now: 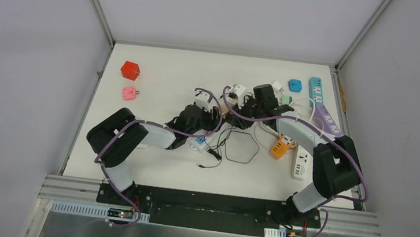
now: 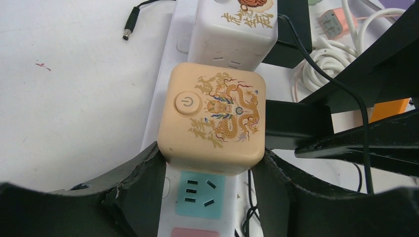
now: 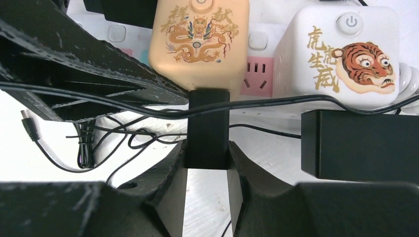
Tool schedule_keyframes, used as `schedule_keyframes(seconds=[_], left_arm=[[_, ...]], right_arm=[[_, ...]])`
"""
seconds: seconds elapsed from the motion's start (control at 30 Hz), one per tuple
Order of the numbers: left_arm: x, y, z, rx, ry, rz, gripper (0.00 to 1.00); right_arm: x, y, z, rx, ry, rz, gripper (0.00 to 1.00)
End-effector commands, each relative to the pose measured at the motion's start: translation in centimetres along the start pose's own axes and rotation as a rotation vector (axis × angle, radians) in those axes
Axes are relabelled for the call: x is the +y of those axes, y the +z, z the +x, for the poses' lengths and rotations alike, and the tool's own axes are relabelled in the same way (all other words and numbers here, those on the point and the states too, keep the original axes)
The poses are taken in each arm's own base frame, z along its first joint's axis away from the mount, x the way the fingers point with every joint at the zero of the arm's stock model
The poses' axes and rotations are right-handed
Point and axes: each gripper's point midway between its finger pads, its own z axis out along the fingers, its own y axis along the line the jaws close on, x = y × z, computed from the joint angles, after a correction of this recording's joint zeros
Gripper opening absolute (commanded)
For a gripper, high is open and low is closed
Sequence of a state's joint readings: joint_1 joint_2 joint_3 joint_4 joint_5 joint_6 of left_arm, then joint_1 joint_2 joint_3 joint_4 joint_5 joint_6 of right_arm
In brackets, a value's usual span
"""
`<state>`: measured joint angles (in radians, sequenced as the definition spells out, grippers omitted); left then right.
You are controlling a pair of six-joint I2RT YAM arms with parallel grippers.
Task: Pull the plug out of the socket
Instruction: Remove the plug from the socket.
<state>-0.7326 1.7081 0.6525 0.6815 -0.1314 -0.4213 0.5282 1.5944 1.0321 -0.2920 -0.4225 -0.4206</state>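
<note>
The right gripper [image 3: 207, 159] is closed part way on the black plug [image 3: 208, 118], one finger at each side of its near end. The plug sits in the side of the beige cube [image 3: 197, 34], so the task's thing is not out yet. The left gripper [image 2: 212, 169] is about half open and clamps this cube at its two lower corners. The cube itself is plugged on the white power strip [image 2: 157, 123], which lies on the tabletop [image 2: 74, 98].

I think three things can go wrong. The right fingers hold only the end of the plug, so they may slip off when the pull begins. If the left grip is too weak, the cube may come out of the strip together with the plug, or the strip may slide. A thin black cable [image 3: 276, 101] crosses the plug and could catch on it.

I see no box or bowl; only sockets hold things. Beside the beige cube stands a white cube [image 3: 341, 54] with a tiger, and a black adapter [image 3: 360, 143] is just in front of it.
</note>
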Motion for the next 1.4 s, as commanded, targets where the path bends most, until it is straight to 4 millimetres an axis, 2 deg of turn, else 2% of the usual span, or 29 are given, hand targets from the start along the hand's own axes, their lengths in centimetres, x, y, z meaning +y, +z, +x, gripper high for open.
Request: schedule_keyframes(seconds=[0.0, 0.07, 0.17, 0.37, 0.43, 0.53, 0.73, 0.83, 0.93, 1.07, 1.17, 1.27, 1.37], left_arm=[[6.5, -0.7, 5.2, 0.162, 0.026, -0.257, 0.0], [6.5, -0.6, 5.2, 0.163, 0.027, -0.257, 0.0], [6.5, -0.6, 5.3, 0.166, 0.027, -0.256, 0.0], [6.6, -0.6, 5.4, 0.167, 0.028, -0.262, 0.0], [6.7, -0.6, 5.4, 0.169, 0.03, -0.269, 0.0], [7.1, -0.6, 5.5, 0.172, 0.03, -0.293, 0.0], [7.8, -0.3, 5.5, 0.18, 0.027, -0.344, 0.0], [8.1, -0.4, 5.5, 0.178, 0.023, -0.364, 0.0], [8.2, -0.5, 5.4, 0.175, 0.021, -0.373, 0.0], [8.4, -0.5, 5.5, 0.175, 0.02, -0.381, 0.0], [8.5, -0.5, 5.4, 0.174, 0.02, -0.392, 0.0], [8.7, -0.5, 5.5, 0.176, 0.021, -0.403, 0.0], [8.9, -0.5, 5.7, 0.18, 0.023, -0.41, 0.0]], right_arm=[[1.5, -2.2, -0.7, -0.07, 0.089, -0.161, 0.0], [1.4, -2.2, -0.4, -0.07, 0.107, -0.166, 0.0], [2.7, -1.5, -0.6, -0.062, 0.099, -0.199, 0.0], [8.3, 0.2, -1.4, -0.036, -0.012, -0.308, 0.0], [9.3, 0.3, -1.8, -0.034, -0.044, -0.325, 0.0], [8.3, -0.1, -1.8, -0.033, -0.051, -0.301, 0.0], [3.1, -1.7, -0.5, -0.062, 0.058, -0.217, 0.0], [1.9, -2.0, 0.0, -0.066, 0.106, -0.203, 0.0], [3.2, -1.5, -0.4, -0.076, 0.121, -0.244, 0.0], [6.9, -0.1, -0.7, -0.045, 0.057, -0.308, 0.0], [8.8, 0.7, -0.9, -0.025, 0.005, -0.329, 0.0], [8.6, 0.8, -0.8, -0.011, -0.012, -0.315, 0.0], [6.3, 0.1, -0.6, -0.022, 0.021, -0.277, 0.0]])
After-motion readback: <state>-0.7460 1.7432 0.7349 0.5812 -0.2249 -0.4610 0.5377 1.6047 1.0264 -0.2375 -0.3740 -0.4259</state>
